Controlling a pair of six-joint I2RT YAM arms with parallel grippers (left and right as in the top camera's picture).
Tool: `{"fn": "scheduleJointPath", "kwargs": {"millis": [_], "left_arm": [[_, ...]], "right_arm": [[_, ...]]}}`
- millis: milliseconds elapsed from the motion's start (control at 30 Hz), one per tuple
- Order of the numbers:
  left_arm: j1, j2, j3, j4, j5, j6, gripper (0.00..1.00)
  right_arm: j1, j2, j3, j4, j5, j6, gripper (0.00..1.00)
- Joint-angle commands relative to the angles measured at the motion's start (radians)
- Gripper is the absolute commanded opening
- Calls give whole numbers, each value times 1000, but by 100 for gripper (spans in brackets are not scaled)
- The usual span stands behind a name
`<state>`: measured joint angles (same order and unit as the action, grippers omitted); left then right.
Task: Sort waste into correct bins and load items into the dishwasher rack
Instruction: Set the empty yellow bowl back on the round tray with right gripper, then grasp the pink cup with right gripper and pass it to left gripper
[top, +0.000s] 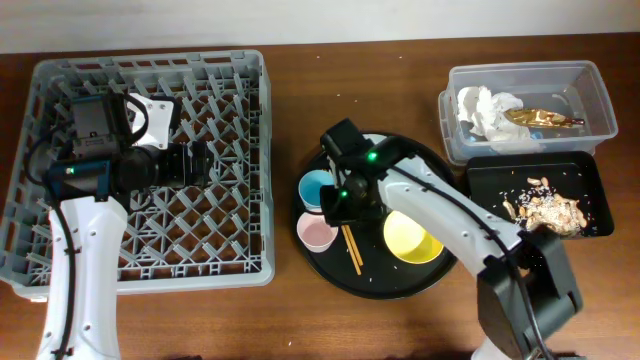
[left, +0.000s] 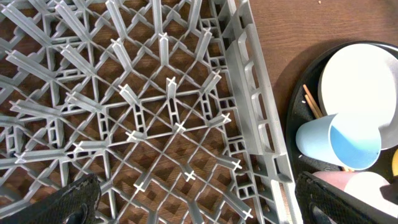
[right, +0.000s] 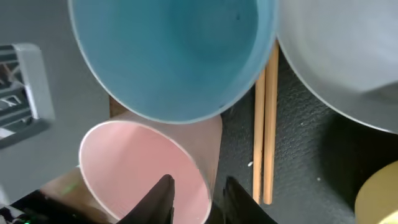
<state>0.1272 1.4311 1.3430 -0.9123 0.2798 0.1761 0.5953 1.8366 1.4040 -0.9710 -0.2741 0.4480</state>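
Left gripper (left: 202, 200) jaws wide, right gripper (right: 200, 196) jaws close-set

- The rack (top: 225, 110) is grey plastic, dull and not shiny.
- The bench (top: 300, 320) is smooth brown wood.
- The tub (top: 598, 90) is see-through plastic.
- The wrapper (top: 545, 118) is shiny gold foil.
- The tissue (top: 485, 108) is crinkly white paper.
- The chopsticks (right: 264, 124) are pale wood.

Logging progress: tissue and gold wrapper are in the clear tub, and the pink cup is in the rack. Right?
No. The tissue and gold wrapper are in the clear tub, but the pink cup is on the round black tray, not the rack, as the overhead view shows.
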Motion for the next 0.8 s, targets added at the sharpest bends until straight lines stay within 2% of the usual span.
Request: {"fn": "scheduleJointPath", "kwargs": {"millis": [0, 33, 200, 300, 367, 433, 467, 500, 533, 633, 767], "left_arm": [[0, 1, 14, 2, 4, 13, 99], [0, 1, 14, 2, 4, 13, 99], [0, 1, 14, 2, 4, 13, 99], [0, 1, 14, -2, 26, 12, 99], [0, 1, 14, -1, 101, 13, 99], [0, 1, 14, 4, 297, 13, 99], [0, 1, 14, 34, 497, 13, 99], [0, 1, 14, 64, 626, 13, 99], [0, 3, 14, 144, 909, 13, 99], [0, 21, 14, 258, 1295, 12, 99], [-55, 22, 14, 254, 1294, -79, 99]], "right_arm": [[8, 44, -6, 3, 27, 40, 13], [8, 46, -6, 2, 41, 40, 4], [6, 16, 0, -37, -15, 2, 4], [-44, -156, 92, -120, -10, -35, 4], [-141, -271, 128, -143, -18, -52, 4], [-304, -380, 130, -68, -217, -130, 4], [-385, -398, 130, -7, -393, -193, 4], [-428, -396, 130, 34, -528, -233, 4], [-453, -373, 130, 108, -724, -286, 4], [-418, -355, 129, 275, -879, -287, 4], [-350, -354, 129, 451, -922, -249, 4]]}}
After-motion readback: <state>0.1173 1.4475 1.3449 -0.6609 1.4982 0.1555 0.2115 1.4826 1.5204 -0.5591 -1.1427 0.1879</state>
